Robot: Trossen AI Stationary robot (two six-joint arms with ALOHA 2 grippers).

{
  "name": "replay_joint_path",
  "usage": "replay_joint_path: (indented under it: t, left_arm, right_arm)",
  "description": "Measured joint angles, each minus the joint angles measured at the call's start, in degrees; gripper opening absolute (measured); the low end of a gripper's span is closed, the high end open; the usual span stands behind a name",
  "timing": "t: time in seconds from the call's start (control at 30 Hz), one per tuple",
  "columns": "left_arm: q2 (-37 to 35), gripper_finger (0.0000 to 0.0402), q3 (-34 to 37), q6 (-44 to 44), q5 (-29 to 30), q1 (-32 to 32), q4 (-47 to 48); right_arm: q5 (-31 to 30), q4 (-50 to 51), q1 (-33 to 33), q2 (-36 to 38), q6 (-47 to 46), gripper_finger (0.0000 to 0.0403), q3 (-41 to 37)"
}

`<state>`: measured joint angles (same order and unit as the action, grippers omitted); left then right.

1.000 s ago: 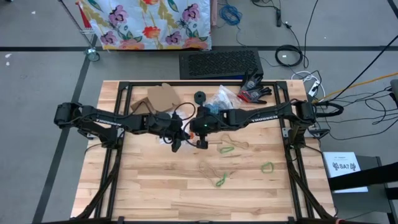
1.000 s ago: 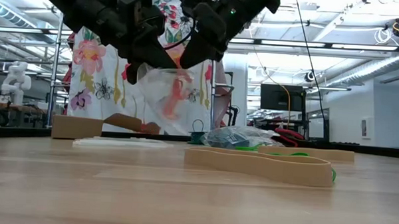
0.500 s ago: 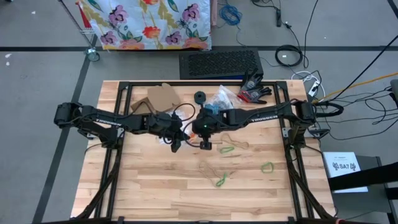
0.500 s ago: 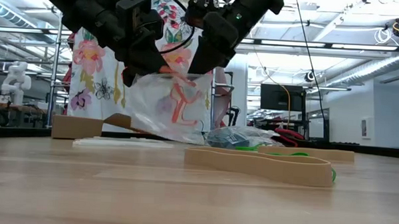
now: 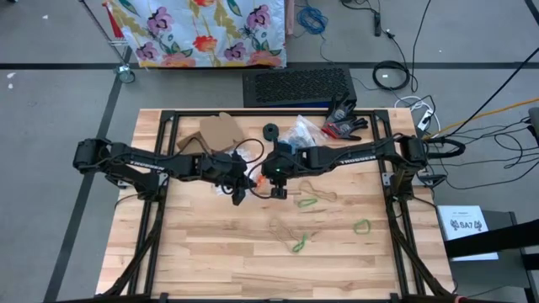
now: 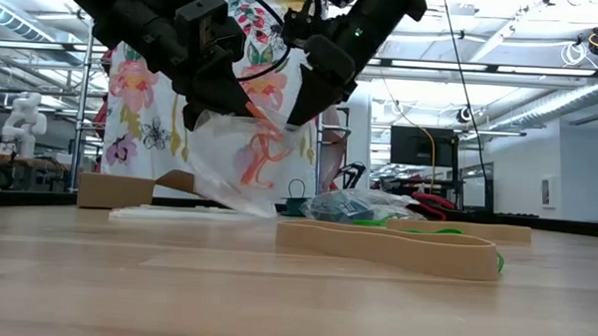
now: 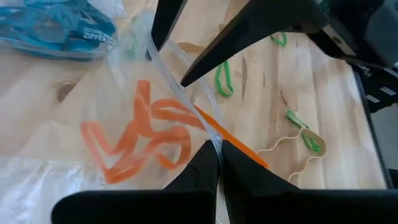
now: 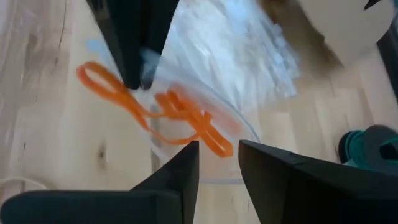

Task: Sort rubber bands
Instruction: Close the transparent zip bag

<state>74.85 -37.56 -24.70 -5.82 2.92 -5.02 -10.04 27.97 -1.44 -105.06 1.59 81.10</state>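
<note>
A clear plastic bag (image 6: pixel 241 166) hangs above the table's middle with several orange rubber bands (image 7: pixel 140 146) inside it. My left gripper (image 5: pixel 242 188) is shut on the bag's mouth. My right gripper (image 5: pixel 271 187) stands open just right of it, its fingers (image 7: pixel 214 53) on either side of the rim; whether they touch the bag I cannot tell. One orange band (image 8: pixel 102 84) lies across the rim, part inside and part outside. Green (image 5: pixel 308 202) and tan (image 5: pixel 323 192) bands lie loose on the wood. My left gripper pinches the bag's clear zip rim (image 7: pixel 205 140) between its two shut fingers. It comes from the table's left, slanting downward. The bag hangs below the fingers, mouth up and open, clear of the table.
At the far edge lie a pile of clear bags with blue print (image 5: pixel 299 130), a black round part (image 5: pixel 271 132), cardboard pieces (image 5: pixel 217 130) and black-and-red gloves (image 5: pixel 345 122). More green bands (image 5: pixel 362 225) (image 5: pixel 298 244) lie toward the near right. Black frame rails (image 5: pixel 387 160) border the table.
My right gripper has opened at the bag's mouth and tipped a little further down. The orange band it held now rests across the rim and in the bag. The bag hangs fuller and wider below my left gripper, which has kept still.
</note>
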Motion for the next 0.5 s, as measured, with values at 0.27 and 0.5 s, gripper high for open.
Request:
replay_joint_path:
  t: [0.27, 0.5]
  left_arm:
    - [0.0, 0.0012, 0.0, 0.1, 0.68, 0.71, -0.01]
    - [0.0, 0.0012, 0.0, -0.05, 1.66, 0.96, -0.24]
  right_arm:
    - [7.52, -7.01, 1.12, 0.02, 1.59, 0.0078, 0.0]
    - [8.18, -7.08, 1.54, 0.02, 1.09, 0.0052, 0.0]
